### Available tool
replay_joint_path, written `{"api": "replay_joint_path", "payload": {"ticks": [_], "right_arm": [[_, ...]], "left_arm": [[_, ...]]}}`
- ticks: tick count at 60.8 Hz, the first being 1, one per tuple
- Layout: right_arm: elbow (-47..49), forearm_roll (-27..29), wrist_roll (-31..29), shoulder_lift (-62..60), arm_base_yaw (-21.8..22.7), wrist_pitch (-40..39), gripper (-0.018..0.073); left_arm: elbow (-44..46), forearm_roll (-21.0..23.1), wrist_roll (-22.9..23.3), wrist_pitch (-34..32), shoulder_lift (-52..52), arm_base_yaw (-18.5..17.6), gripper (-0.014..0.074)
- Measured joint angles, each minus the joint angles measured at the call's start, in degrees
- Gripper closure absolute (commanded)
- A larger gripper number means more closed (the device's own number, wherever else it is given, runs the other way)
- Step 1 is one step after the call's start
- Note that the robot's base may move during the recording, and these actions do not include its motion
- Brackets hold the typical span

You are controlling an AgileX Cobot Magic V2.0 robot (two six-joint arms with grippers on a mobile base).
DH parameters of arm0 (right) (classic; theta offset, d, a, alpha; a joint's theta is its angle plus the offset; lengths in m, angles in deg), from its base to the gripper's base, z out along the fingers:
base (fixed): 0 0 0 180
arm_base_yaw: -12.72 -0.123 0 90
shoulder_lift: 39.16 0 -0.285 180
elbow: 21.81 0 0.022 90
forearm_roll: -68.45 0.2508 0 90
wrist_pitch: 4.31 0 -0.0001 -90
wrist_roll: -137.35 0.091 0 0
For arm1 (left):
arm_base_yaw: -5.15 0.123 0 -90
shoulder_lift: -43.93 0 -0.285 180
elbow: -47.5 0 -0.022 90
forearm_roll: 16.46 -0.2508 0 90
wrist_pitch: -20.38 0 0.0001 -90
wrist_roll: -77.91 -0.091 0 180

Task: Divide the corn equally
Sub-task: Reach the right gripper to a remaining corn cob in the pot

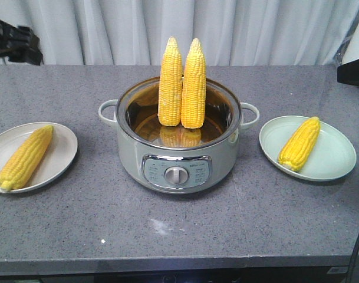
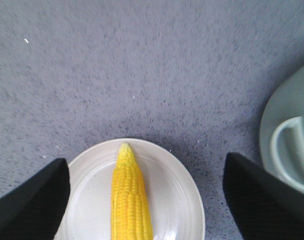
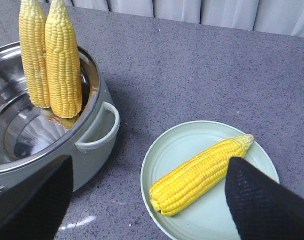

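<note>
1. The left gripper [image 2: 147, 167] hangs over the beige plate [image 1: 61, 156], fingers spread wide and holding nothing.
2. On that plate lies the left cob [image 1: 26, 158], its long axis running 7 to 1 o'clock and its tapered tip toward 1.
3. In the centre, the electric cooking pot [image 1: 176, 159] holds the two standing cobs [image 1: 182, 85], upright and touching side by side, tips at 12 o'clock.
4. At the pot's 3 o'clock, the pale green plate [image 1: 332, 159] carries the right cob [image 1: 300, 144], also lying 7 to 1 with its tip toward 1.
5. The right gripper [image 3: 149, 167] is above that plate, fingers wide apart and empty.
</note>
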Motion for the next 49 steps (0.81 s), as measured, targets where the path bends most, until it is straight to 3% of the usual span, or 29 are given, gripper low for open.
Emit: {"api": "replay_joint_path", "payload": {"ticks": [19, 29, 38, 49], "right_arm": [[0.00, 0.42, -0.11, 0.00, 0.00, 0.23, -0.0031], [0.00, 4.75, -3.21, 0.12, -0.97, 0.06, -0.0031], [0.00, 3.89, -4.52, 2.95, -8.34, -2.41, -0.0031], [1.23, 0.94, -2.79, 11.18, -18.66, -10.83, -0.0031]], "left_arm": [[-16.10, 0.81, 0.13, -8.01, -17.25, 0.00, 0.0008], [-19.81, 0.85, 0.13, -12.62, -21.50, 0.00, 0.0008], [-19.93, 0.85, 0.17, -13.18, -21.63, 0.00, 0.0008], [-19.93, 0.85, 0.17, -13.18, -21.63, 0.00, 0.0008]]}}
